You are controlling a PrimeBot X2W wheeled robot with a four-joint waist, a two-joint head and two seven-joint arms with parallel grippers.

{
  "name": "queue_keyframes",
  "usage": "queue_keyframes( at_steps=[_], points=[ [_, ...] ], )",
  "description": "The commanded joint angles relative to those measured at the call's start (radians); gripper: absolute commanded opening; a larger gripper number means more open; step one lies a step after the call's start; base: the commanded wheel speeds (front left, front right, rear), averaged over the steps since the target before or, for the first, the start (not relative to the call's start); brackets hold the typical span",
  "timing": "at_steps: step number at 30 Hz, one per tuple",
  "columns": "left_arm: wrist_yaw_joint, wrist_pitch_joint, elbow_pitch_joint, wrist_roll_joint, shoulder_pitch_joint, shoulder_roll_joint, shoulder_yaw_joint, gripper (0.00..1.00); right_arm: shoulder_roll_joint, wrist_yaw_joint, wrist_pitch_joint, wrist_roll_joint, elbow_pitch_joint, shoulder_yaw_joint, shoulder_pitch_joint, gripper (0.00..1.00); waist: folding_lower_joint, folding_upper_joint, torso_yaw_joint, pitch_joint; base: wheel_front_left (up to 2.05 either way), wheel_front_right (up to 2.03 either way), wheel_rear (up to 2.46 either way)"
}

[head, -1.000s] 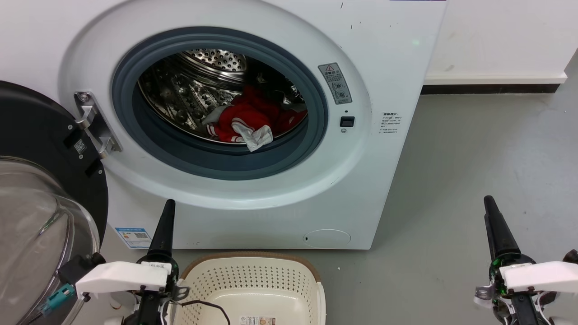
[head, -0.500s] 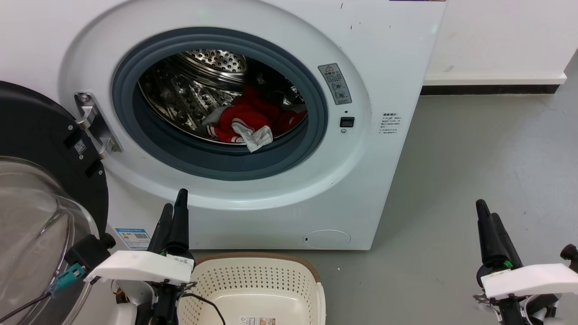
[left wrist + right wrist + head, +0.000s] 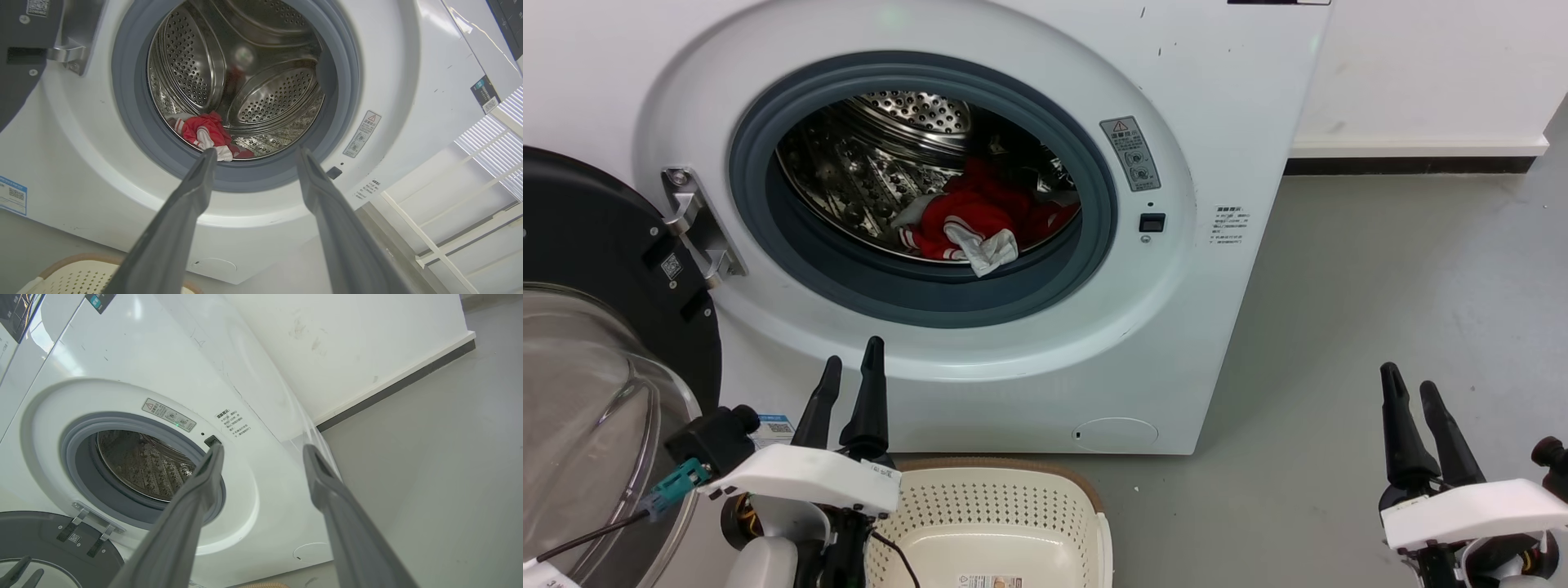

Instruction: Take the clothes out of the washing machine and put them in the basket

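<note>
Well beyond left end effector (image 3: 854, 351), clothes (image 3: 972, 208).

Grey floor (image 3: 1380, 269), white wall (image 3: 1429, 65)

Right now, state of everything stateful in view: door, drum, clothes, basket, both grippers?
Washing machine door: swung fully open, at the left.
Drum: loaded, pile near its front lip.
Red clothes: heaped, ungripped.
Basket: on the floor; visible part empty.
Left gripper: open, empty.
Right gripper: open, empty.
</note>
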Motion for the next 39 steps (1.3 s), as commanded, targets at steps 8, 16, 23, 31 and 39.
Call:
queue_keyframes(
  at_steps=[8,16,23,31,39],
  points=[
    [0.013,-0.032,-0.004,0.131,-0.029,0.006,-0.022,1.0,0.0,0.0,-0.022,-0.131,-0.035,0.003,0.009,1.0,0.0,-0.0001,0.002,-0.001,0.0,0.0,0.0],
    [0.021,-0.054,0.004,0.225,-0.035,0.008,-0.04,1.0,0.0,0.0,-0.036,-0.227,-0.05,0.001,0.017,1.0,0.0,-0.0001,0.004,0.001,0.0,0.0,0.0],
    [0.029,-0.073,0.002,0.303,-0.041,0.013,-0.054,1.0,0.0,0.0,-0.048,-0.304,-0.061,0.003,0.021,1.0,0.0,-0.0001,0.005,0.003,0.0,0.0,0.0],
    [0.043,-0.092,0.014,0.386,-0.046,0.02,-0.067,1.0,0.0,0.0,-0.059,-0.389,-0.07,0.004,0.03,1.0,0.0,-0.0001,0.006,0.004,0.0,0.0,0.0],
    [0.058,-0.109,0.03,0.46,-0.052,0.024,-0.077,1.0,0.001,0.0,-0.069,-0.475,-0.079,0.001,0.036,1.0,0.0,-0.0001,0.008,0.004,0.0,0.0,0.0]
  ],
)
